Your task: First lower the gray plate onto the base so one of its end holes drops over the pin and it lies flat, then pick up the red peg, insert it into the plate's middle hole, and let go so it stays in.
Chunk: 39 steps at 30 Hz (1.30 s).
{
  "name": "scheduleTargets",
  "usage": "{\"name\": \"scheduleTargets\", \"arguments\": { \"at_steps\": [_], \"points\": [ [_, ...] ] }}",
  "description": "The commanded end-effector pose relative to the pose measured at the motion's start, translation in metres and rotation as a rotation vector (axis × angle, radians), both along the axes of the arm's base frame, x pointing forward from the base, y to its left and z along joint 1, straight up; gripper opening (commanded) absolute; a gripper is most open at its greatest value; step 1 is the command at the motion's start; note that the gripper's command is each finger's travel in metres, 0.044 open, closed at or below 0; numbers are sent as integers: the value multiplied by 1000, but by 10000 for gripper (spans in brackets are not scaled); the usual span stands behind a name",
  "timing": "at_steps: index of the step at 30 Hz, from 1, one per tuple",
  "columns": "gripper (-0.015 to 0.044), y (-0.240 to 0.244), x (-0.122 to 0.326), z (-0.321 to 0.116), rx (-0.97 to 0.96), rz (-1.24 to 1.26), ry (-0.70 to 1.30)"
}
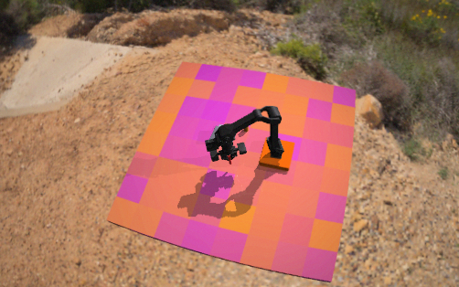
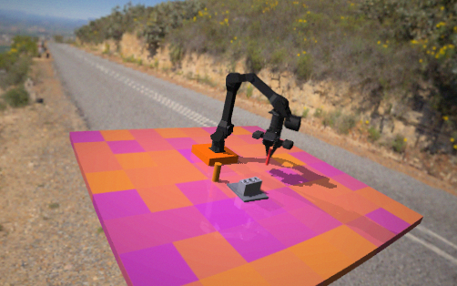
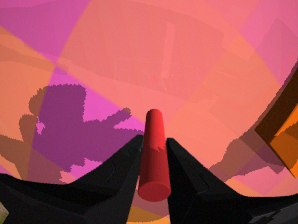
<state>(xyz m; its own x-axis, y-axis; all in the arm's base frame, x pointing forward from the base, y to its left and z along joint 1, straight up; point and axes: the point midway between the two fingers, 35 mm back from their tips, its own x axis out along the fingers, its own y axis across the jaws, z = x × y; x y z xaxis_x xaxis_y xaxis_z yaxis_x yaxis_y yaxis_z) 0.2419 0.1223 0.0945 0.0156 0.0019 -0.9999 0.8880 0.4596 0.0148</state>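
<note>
My gripper [image 1: 229, 156] [image 2: 269, 151] [image 3: 154, 142] is shut on the red peg [image 2: 268, 158] [image 3: 154, 162] [image 1: 229, 160]. The peg points down from the fingertips, slightly tilted in the exterior view, its lower end a little above the table. In the exterior view the gray base [image 2: 250, 188] is a block on a flat foot, left of and nearer the camera than the gripper. The gray plate, with several round holes, appears to lie on top of the block. The pin and the plate's exact seating are too small to tell. The arm hides both in the top view.
An orange upright cylinder [image 2: 217, 173] stands between the gray base and the arm's orange mount [image 1: 276, 160] [image 2: 211, 157] [image 3: 290, 140]. All stand on the pink, orange and purple checkered table top [image 1: 267, 206] [image 2: 157, 228]. The arm's shadow falls beside the gripper.
</note>
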Motion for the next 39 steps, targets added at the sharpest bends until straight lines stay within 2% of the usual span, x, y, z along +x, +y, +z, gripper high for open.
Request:
{"name": "scheduleTargets", "arguments": {
  "at_steps": [1, 5, 6, 39],
  "points": [
    [0, 1, 1, 16, 4, -1, -4],
    [0, 1, 1, 29, 4, -1, -4],
    [0, 0, 0, 16, 0, 0, 0],
    [0, -59, 56, 21, 7, -21, -5]
  ]
}}
